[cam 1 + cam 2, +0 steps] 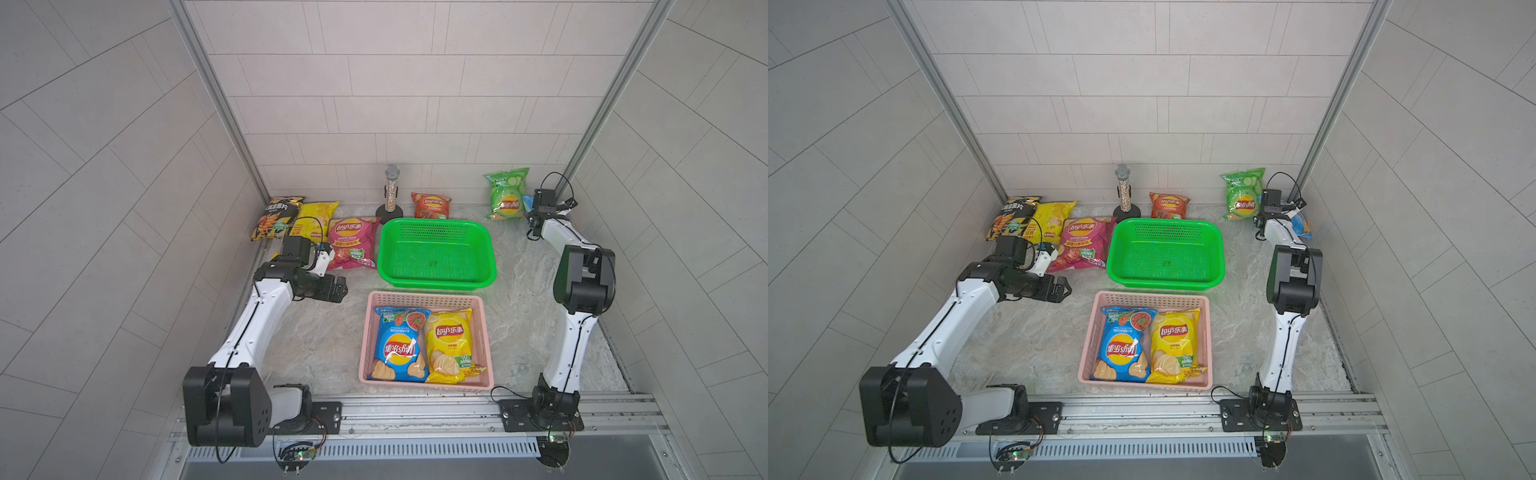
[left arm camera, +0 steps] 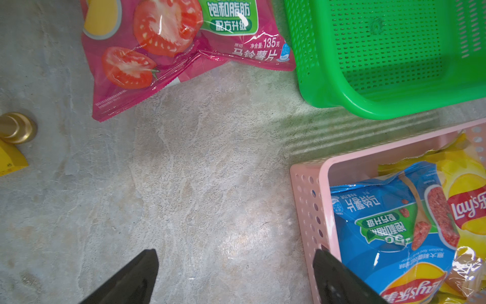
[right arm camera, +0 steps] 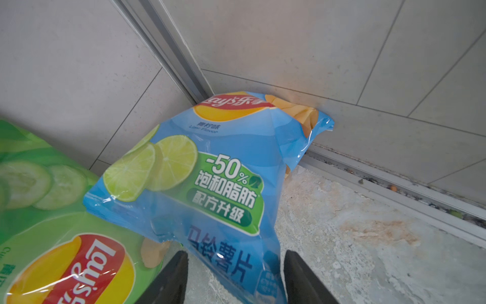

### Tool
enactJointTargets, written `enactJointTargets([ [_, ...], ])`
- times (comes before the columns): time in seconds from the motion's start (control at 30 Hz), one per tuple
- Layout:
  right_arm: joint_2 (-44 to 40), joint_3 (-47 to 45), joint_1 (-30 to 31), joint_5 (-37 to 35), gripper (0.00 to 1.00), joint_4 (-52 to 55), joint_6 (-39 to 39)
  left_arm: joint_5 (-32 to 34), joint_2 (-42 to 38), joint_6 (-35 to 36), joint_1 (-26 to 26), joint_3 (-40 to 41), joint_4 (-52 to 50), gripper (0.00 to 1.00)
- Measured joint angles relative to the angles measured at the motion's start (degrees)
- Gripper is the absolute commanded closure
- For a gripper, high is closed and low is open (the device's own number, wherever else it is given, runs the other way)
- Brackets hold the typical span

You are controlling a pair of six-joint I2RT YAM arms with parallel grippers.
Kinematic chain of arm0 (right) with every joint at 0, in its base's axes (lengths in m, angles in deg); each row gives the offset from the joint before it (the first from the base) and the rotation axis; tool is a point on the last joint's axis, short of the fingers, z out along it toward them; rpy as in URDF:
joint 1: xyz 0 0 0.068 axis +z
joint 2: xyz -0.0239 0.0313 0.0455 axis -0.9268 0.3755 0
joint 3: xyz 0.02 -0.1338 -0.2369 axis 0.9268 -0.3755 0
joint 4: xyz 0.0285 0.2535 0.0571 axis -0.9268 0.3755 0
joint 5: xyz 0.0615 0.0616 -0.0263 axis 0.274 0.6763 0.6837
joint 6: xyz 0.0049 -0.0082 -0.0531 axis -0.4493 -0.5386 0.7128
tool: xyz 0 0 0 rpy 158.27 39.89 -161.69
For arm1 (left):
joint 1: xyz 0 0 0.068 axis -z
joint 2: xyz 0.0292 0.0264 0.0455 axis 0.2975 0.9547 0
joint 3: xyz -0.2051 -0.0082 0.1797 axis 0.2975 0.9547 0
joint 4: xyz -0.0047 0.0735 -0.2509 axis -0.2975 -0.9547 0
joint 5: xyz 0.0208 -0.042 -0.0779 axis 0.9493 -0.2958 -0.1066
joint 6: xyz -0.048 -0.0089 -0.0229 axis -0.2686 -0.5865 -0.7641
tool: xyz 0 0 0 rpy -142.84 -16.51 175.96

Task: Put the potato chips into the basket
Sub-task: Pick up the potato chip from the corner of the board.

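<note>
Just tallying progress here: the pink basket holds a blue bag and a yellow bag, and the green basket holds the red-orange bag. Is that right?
Not quite. The green basket holds nothing; both top views show the red-orange bag sitting outside, behind it. The pink basket does hold the blue bag and the yellow bag.
</note>
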State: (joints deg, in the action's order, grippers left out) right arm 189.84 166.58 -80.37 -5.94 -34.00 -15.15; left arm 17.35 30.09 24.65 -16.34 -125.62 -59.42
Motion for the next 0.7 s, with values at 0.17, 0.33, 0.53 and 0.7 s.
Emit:
enactJointTargets([
  [0.17, 1.49, 3.21, 0.00, -0.15, 0.37, 0.44, 0.00, 0.09, 0.00, -0.02, 0.00, 0.00, 0.02, 0.01],
  [0.33, 1.86, 3.93, 0.15, -0.13, 0.40, 0.96, -0.94, 0.17, 0.00, 0.00, 0.00, 0.00, 0.02, 0.01],
  [0.53, 1.86, 1.14, 0.44, 0.00, 0.69, 0.42, -2.62, 0.20, 0.00, -0.02, 0.00, 0.00, 0.02, 0.01],
  [0.7, 1.86, 0.48, 0.55, 0.35, 1.00, -0.39, -3.08, 0.35, 0.00, 0.00, 0.00, 0.00, 0.02, 0.01],
])
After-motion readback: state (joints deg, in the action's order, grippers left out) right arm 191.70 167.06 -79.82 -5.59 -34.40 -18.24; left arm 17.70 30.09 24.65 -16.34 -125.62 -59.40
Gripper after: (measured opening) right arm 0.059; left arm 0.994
